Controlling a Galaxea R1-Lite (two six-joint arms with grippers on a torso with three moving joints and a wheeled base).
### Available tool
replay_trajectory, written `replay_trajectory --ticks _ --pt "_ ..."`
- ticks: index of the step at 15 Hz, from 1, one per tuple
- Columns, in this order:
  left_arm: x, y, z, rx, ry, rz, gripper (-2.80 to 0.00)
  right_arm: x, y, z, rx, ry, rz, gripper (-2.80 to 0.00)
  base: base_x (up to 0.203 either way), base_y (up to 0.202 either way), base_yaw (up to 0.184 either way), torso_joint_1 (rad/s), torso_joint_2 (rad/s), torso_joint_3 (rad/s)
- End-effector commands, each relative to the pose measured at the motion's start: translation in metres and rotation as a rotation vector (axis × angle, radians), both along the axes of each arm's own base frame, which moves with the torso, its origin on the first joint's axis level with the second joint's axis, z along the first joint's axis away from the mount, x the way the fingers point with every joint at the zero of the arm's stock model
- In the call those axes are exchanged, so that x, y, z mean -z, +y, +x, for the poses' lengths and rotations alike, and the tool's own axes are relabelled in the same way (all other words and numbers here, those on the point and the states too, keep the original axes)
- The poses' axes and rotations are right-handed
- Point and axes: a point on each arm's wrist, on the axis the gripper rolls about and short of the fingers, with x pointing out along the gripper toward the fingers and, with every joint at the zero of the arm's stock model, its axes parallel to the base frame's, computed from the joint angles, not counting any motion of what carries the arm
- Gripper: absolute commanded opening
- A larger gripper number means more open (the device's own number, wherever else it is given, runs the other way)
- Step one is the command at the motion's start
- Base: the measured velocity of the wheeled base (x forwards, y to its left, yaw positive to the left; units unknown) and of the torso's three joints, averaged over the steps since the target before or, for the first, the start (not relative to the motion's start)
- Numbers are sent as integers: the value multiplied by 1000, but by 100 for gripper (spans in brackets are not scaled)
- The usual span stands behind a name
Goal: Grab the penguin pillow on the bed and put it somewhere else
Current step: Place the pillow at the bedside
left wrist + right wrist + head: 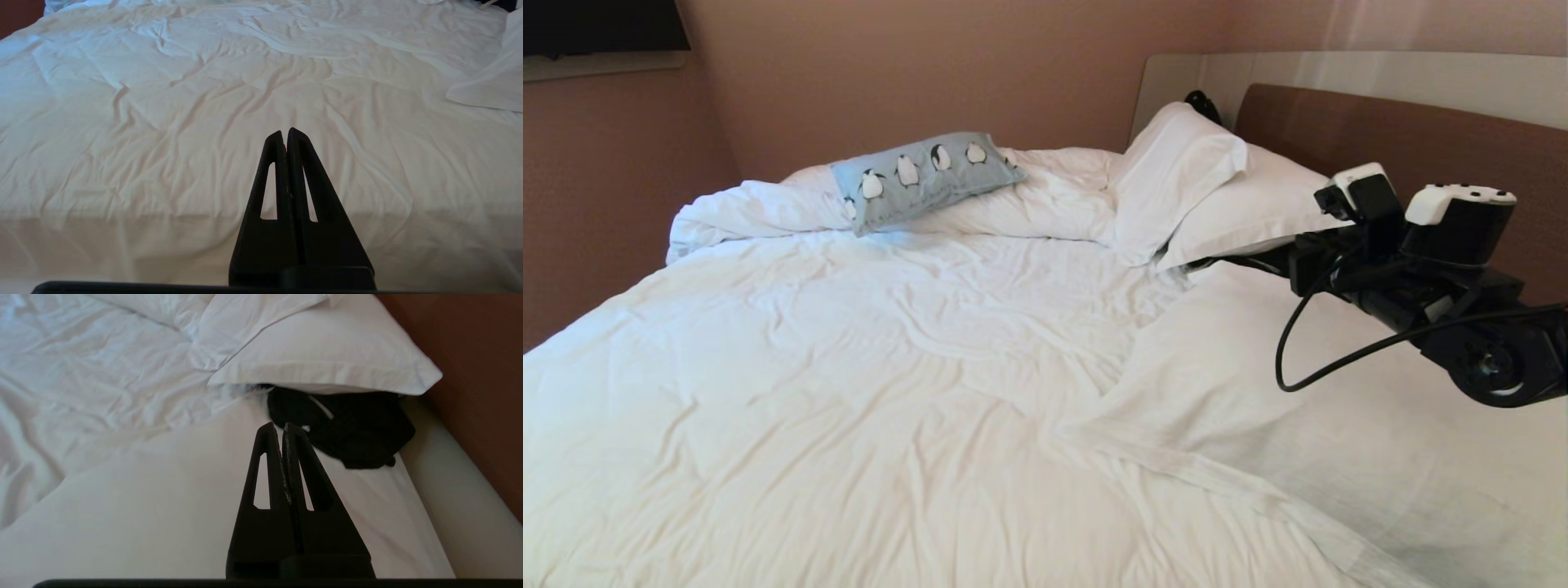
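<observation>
Far across the rumpled white bed [866, 367], the light blue-grey penguin pillow [923, 178] lies untouched; the clenched, empty right tool [282, 425] should release before reaching; left tool [284, 132] clenched, idle.

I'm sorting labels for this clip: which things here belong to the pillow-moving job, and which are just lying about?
Job:
- small light blue-grey penguin-print pillow, on the far bunched duvet
- large bed with rumpled white duvet
- right hand, shut, empty, over the sheet by the headboard

Lying about:
- two plain white pillows
- black crumpled cloth under one pillow
- left hand, shut, idle
</observation>
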Motion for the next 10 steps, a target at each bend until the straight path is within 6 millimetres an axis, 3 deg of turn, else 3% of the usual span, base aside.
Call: replay_trajectory --ticks 1,10 --pt "0 0 0 -1 -1 1 -280 -1 0 0 0 -4 -2 -280 179 0 1 5 4 5" --pt "0 0 0 -1 -2 -2 -280 3 1 2 -2 8 -3 -280 11 0 0 2 0 0"
